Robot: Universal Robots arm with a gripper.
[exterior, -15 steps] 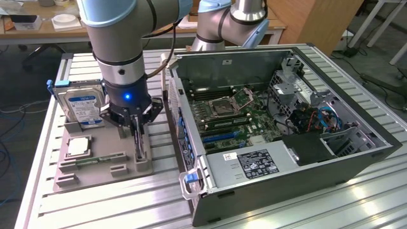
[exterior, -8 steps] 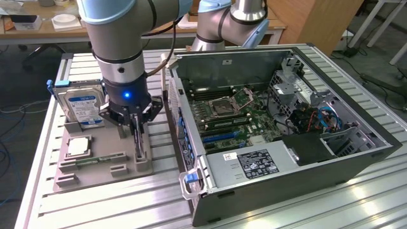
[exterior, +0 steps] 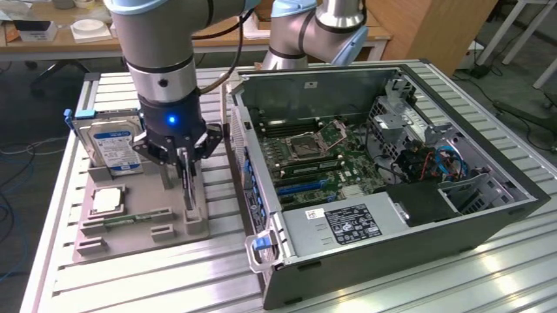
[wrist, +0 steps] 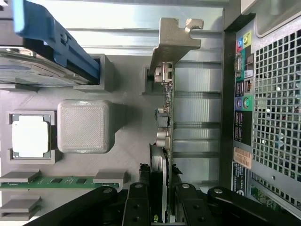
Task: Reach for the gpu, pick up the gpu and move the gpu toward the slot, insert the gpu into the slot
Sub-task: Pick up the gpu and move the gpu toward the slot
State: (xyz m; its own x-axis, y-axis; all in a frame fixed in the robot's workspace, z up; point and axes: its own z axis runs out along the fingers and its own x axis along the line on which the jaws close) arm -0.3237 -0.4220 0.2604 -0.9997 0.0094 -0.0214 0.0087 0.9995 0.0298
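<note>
**Gripping the gpu above its holder**
My gripper (wrist: 161, 190) is clamped across the gpu (wrist: 167, 108), which hangs on edge just above the grey holder (exterior: 139, 222), on the exterior view's left of the open case (exterior: 366, 261). I judge a straight upward lift best, keeping the card square so its bracket (wrist: 176, 37) doesn't snag.

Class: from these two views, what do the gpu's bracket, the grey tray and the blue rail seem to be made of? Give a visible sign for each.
Gpu bracket: likely sheet metal, dull silver; thin, with a bent tab.
Tray: probably printed plastic, matte grey; fine ridged lines on its block.
Rail: seemingly plastic, smooth blue with a soft sheen.
</note>
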